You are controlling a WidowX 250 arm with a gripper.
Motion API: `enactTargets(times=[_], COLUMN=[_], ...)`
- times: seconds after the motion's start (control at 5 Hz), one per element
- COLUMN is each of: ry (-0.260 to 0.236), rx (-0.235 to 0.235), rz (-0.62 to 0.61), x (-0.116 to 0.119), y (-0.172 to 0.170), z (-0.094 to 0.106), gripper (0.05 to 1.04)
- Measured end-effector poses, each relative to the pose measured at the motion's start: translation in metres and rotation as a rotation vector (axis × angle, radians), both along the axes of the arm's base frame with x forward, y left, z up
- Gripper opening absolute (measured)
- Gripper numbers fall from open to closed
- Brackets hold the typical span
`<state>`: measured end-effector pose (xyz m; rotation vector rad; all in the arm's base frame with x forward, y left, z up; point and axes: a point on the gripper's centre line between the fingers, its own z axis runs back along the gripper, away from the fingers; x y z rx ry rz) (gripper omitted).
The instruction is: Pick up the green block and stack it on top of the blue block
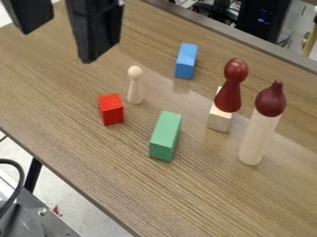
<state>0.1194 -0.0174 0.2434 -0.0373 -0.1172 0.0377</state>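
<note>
The top edge of the camera view cuts off the upper part of my black two-finger tool (pixel 57 46), and how high I hang above the brown wood-grain tabletop (pixel 74 139) is hard to tell. The dark red, glossy pawn-shaped piece (pixel 230 90) covers much of the top of the pale wooden block (pixel 219 120) under it. My tool is open, its two fingers well apart, with nothing between them. The small pale wooden peg figure (pixel 136 85) stands below and to the right of my fingertips in the view, not touching them — upright, round-headed, its smooth body widening toward the base. Just beside it, toward the lower left, is the bright red block (pixel 111 110). The blue oblong block (pixel 186 61) lies to its upper right, the green oblong block (pixel 165 135) to its lower right — and farther right stands a tall pale cylinder (pixel 257 139), topped by a dark red, onion-shaped piece (pixel 270 100).
</note>
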Motion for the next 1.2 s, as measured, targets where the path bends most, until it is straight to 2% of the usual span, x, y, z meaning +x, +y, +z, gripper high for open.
enactTargets(times=[0.2, 0.4, 0.6, 0.8, 1.0, 1.2], ry=[0.008, -0.010, 0.037, 0.069, 0.082, 0.070], rx=[0.001, -0.002, 0.009, 0.014, 0.025, 0.019], rz=[0.002, 0.019, 0.124, 0.192, 0.245, 0.291], x=[-0.001, 0.017, 0.030, 0.038, 0.042, 0.048], y=[0.000, -0.002, 0.001, -0.001, -0.006, -0.009], z=[-0.003, -0.033, -0.074, -0.105, -0.136, -0.152], gripper=[0.997, 0.997, 0.997, 0.997, 0.997, 0.997])
